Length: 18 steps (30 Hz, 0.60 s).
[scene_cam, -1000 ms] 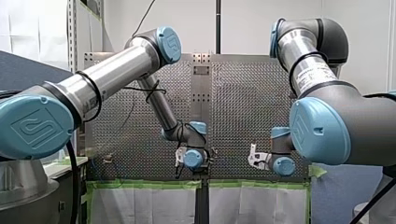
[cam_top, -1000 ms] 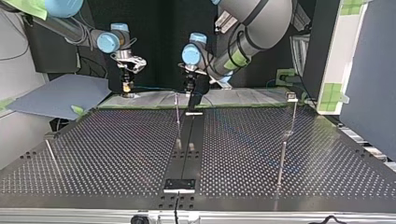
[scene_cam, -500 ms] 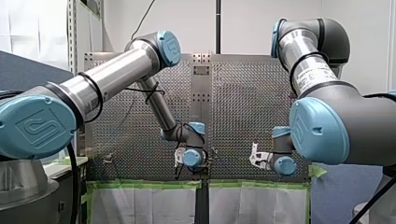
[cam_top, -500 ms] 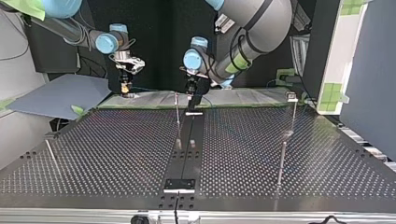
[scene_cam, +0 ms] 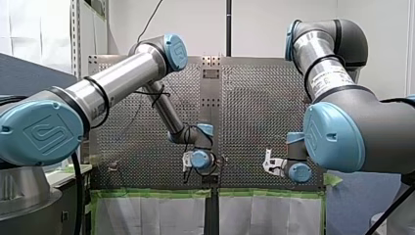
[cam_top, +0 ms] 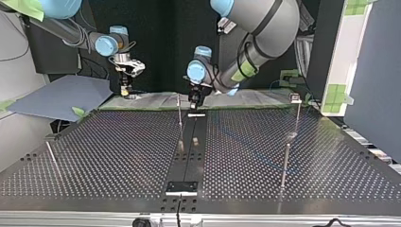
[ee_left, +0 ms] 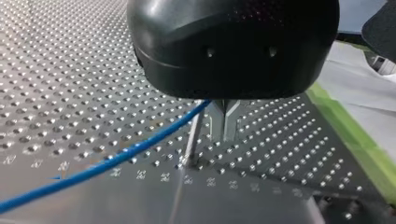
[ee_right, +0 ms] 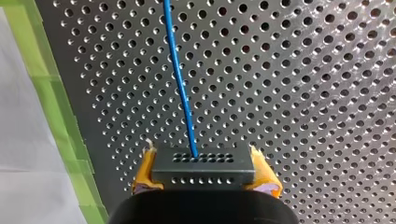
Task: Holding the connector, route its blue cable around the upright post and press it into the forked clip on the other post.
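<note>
My right gripper has its yellow pads shut on a dark grey connector, and the blue cable leaves the connector over the perforated plate. In the top view this gripper hangs left of centre. My left gripper holds its metal fingers pressed together just above the plate, beside a thin upright post. The cable runs up to the root of those fingers; whether they pinch it is hidden. In the top view my left gripper stands right beside that post.
A taller post and another one with a clip on top stand at the top view's right. A slanted thin rod is at its left. Green tape edges the plate nearest the arms.
My left gripper has risen a little and moved forward beside the thin post. My right gripper, still holding the connector, has shifted slightly to the top view's left.
</note>
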Each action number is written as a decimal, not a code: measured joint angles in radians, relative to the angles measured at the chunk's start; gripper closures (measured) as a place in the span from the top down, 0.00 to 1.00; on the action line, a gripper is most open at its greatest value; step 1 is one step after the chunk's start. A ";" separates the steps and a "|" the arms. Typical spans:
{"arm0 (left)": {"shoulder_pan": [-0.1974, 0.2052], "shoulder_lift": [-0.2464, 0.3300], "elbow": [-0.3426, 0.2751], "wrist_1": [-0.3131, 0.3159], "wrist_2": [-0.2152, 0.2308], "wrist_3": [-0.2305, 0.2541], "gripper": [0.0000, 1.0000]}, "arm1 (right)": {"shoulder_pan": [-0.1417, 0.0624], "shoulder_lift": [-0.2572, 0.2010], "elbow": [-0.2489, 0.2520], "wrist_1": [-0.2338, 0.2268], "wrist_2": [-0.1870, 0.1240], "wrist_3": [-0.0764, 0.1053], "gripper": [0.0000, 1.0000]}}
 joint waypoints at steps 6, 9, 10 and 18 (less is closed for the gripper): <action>0.011 0.000 0.034 -0.042 0.014 -0.001 0.05 | -0.003 0.000 -0.032 0.032 -0.002 -0.004 0.00; 0.016 0.000 0.037 -0.051 0.014 -0.001 0.05 | -0.003 0.000 -0.056 0.055 -0.003 -0.006 0.00; 0.017 0.000 0.038 -0.053 0.015 -0.001 0.05 | -0.003 0.000 -0.062 0.062 -0.003 -0.006 0.00; 0.018 0.000 0.038 -0.067 0.015 0.000 0.16 | -0.003 0.000 -0.094 0.116 -0.008 -0.018 0.00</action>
